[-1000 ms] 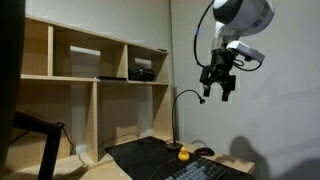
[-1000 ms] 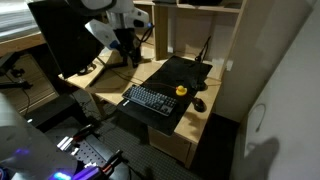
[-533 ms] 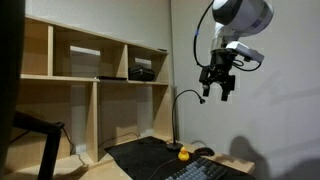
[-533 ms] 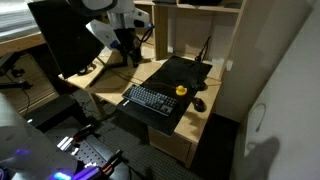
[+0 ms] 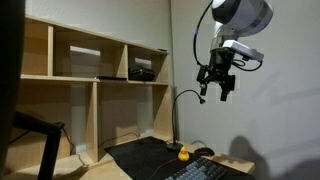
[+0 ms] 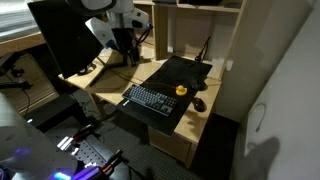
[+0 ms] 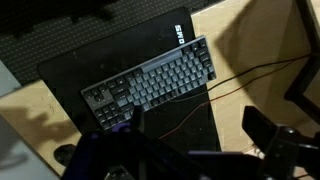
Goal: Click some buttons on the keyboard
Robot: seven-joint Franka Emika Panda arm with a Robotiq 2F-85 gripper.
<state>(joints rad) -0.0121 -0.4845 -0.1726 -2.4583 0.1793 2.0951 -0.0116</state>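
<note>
The keyboard (image 6: 152,101) is dark grey-black and lies at the front of a black mat (image 6: 177,72) on the wooden desk. It shows in both exterior views (image 5: 205,170) and in the wrist view (image 7: 150,82), where its rows of small buttons (image 7: 165,75) are visible. My gripper (image 5: 216,90) hangs high above the desk, well clear of the keyboard, and it also shows in an exterior view (image 6: 125,52). In the wrist view its two dark fingers stand wide apart (image 7: 198,125) with nothing between them.
A yellow object (image 6: 182,90) and a black mouse (image 6: 199,104) sit beside the keyboard. A thin red cable (image 7: 240,85) runs across the mat and desk. A gooseneck stand (image 5: 177,110) rises at the back. Wooden shelves (image 5: 90,80) and a dark monitor (image 6: 60,35) flank the desk.
</note>
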